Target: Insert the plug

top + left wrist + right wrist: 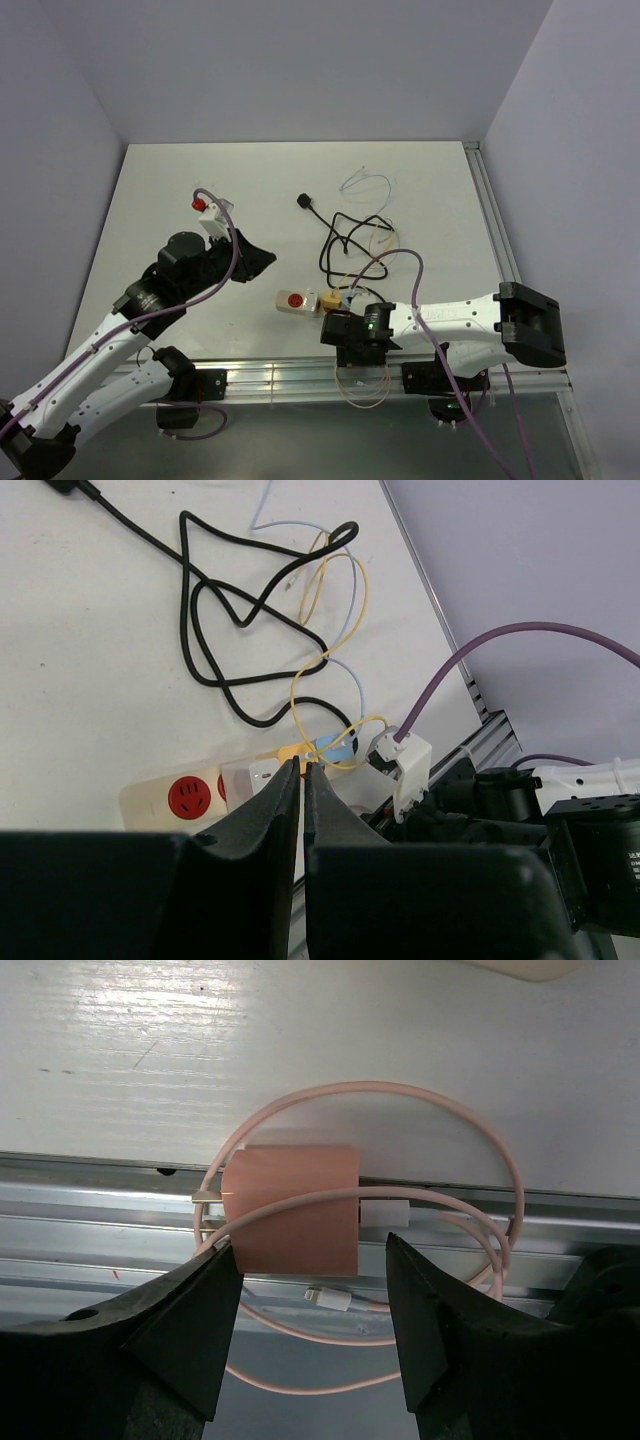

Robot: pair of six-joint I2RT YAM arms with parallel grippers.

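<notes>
A pink plug block (290,1208) with prongs on its left lies on the metal rail at the table's near edge, inside loops of its pink cable (440,1110). My right gripper (312,1260) hangs open just short of it, one finger on each side, touching nothing. The white power strip (297,300) with a red socket (188,795) lies a little beyond, yellow and blue plugs (318,750) at its right end. My left gripper (302,768) is shut and empty, hovering left of and above the strip.
A black plug (304,202) and its looped black cable (345,235) lie mid-table. Thin white and yellow wires (365,182) trail behind them. The aluminium rail (270,378) runs along the near edge; the pink cable (365,385) hangs over it.
</notes>
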